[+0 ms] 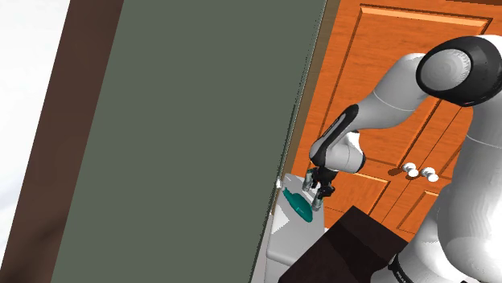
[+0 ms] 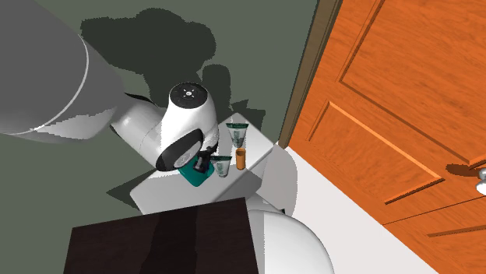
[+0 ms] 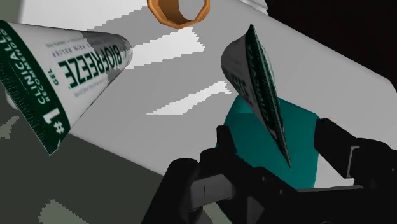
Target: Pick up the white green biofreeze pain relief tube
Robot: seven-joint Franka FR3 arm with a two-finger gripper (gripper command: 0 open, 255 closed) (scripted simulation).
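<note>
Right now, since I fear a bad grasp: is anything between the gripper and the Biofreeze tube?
Nothing visible covers the nearer Biofreeze tube, but a teal object lies just beyond it, right at the gripper, crowding the grasp.

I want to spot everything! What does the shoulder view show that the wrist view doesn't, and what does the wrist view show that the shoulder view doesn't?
Shoulder view's own: the orange door with its white knobs, and the white arm reaching in. Wrist view's own: a second tube lettered BIOFREEZE and an orange ring beyond it. Shared: the black gripper near the teal object, over the white surface.
</note>
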